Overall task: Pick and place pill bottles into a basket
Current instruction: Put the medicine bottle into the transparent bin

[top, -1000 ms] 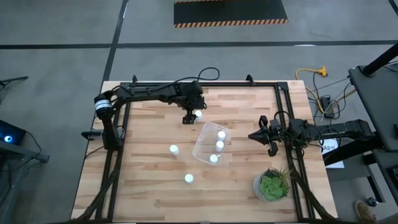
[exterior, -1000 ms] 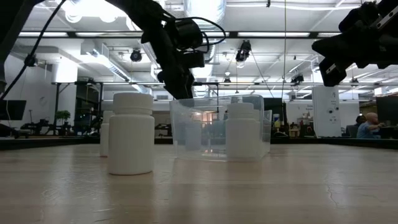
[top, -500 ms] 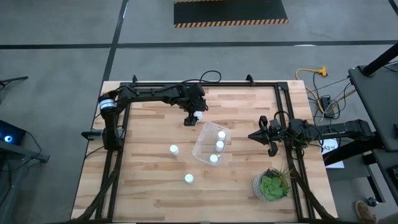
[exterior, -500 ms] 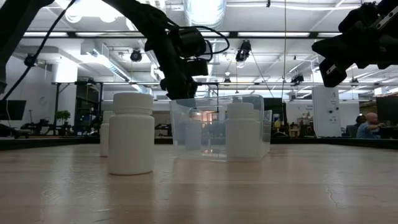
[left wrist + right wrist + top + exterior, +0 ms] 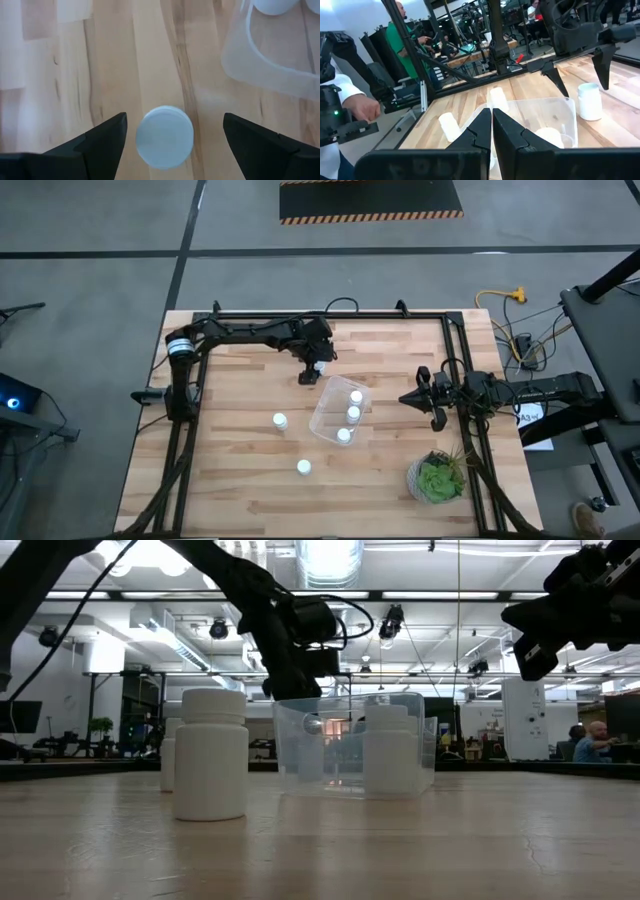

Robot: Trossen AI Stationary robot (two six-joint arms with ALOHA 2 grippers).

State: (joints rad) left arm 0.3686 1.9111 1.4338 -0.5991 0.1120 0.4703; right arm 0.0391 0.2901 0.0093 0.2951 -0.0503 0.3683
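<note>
A white pill bottle (image 5: pixel 320 365) stands on the table just beyond the far left corner of the clear bin (image 5: pixel 331 423). My left gripper (image 5: pixel 313 370) is open above it, one finger on either side of its cap (image 5: pixel 165 137) with a gap on both sides. Three bottles (image 5: pixel 352 413) stand inside the bin. Two more bottles (image 5: pixel 280 420) (image 5: pixel 303 467) stand on the table left of and nearer than the bin. My right gripper (image 5: pixel 425 398) is shut and empty, raised above the table right of the bin.
A green potted plant (image 5: pixel 437 477) stands at the near right corner. The bin's rim (image 5: pixel 260 70) lies close beside the left gripper. A dark frame runs along the table edges. People stand in the room beyond the table (image 5: pixel 350 105).
My left gripper has gone a little toward the table's near edge and down, coming over the bottle beside the bin's far left corner. The bottle has stayed in place.
</note>
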